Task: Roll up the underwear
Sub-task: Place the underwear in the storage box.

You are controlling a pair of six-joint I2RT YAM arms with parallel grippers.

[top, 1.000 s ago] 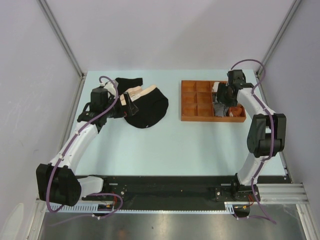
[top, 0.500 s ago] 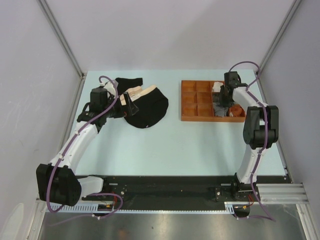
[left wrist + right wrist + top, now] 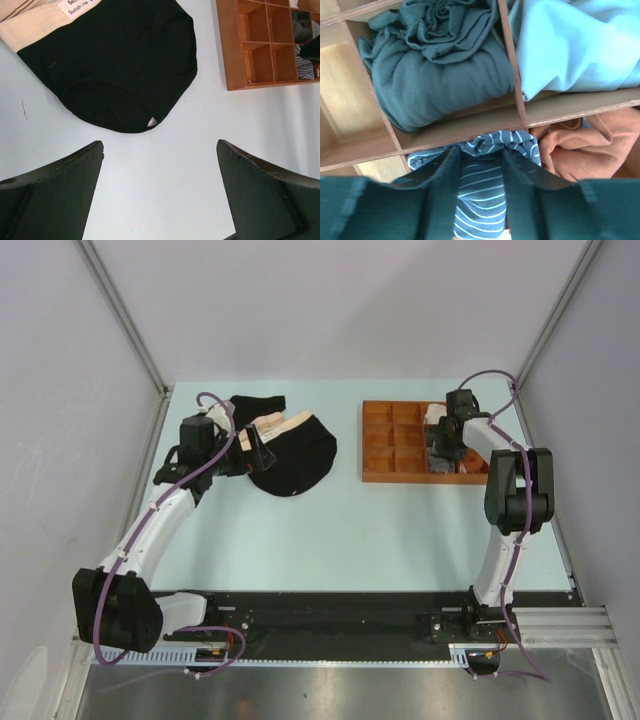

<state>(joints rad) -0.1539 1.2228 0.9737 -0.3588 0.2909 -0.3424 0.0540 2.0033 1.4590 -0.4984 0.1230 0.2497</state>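
top view: the left gripper [image 3: 262,454] hovers at the edge of a black brief [image 3: 300,455] on the table [image 3: 330,540]. a second black brief [image 3: 258,403] lies behind it. the right gripper [image 3: 444,448] is down in the brown tray [image 3: 378,445].

left wrist: jaws spread wide above the table, the brief just ahead.

right wrist: fingers [image 3: 442,175] pinch the striped boxer short [image 3: 480,200] inside a tray compartment.

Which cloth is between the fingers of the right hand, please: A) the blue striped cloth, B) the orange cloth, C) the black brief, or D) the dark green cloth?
A: the right wrist view shows the right hand with its fingers pressed on either side of the blue striped cloth, in a compartment of the tray.
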